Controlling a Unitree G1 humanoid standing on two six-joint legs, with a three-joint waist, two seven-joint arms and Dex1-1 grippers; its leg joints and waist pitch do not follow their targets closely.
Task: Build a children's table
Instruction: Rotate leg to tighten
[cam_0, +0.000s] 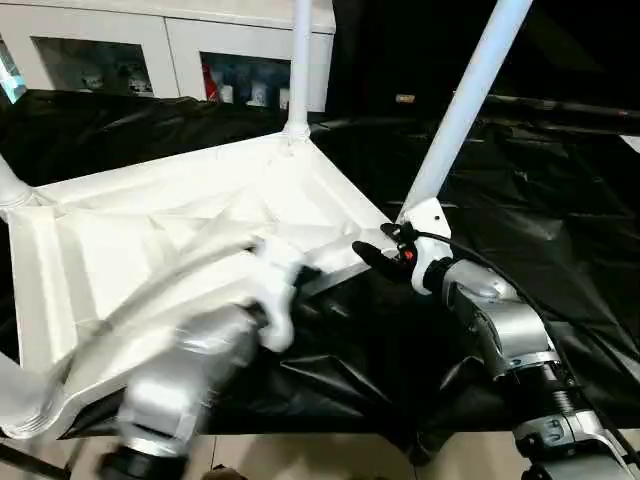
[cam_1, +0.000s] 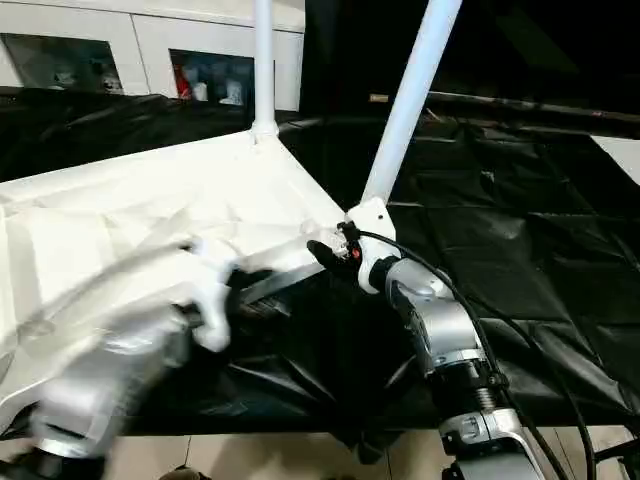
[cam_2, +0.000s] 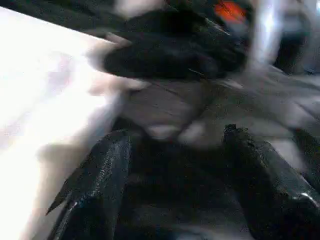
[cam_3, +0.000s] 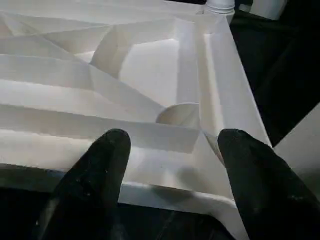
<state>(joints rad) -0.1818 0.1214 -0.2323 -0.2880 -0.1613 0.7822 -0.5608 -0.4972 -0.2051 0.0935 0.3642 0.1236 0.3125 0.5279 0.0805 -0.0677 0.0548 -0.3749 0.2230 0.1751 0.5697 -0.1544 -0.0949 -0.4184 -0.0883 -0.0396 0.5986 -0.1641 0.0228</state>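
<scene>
The children's table lies upside down on black sheeting, its white ribbed tabletop (cam_0: 150, 240) facing up. One leg (cam_0: 300, 60) stands upright in the far corner socket. Another leg (cam_0: 465, 100) leans out of the near right corner. Stubs of two more legs show at the left (cam_0: 8, 185) and the lower left (cam_0: 25, 400). My right gripper (cam_0: 372, 255) is open at that near right corner, its fingers (cam_3: 95, 180) spread before the rim. My left gripper (cam_0: 300, 272), blurred, is open at the tabletop's front edge, just left of the right one, with nothing between its fingers (cam_2: 95, 170).
A white cabinet (cam_0: 180, 40) with glass doors stands behind the big table. Crinkled black sheeting (cam_0: 540, 200) covers the table to the right and in front of the tabletop. Pale floor (cam_0: 330, 455) shows past the near edge.
</scene>
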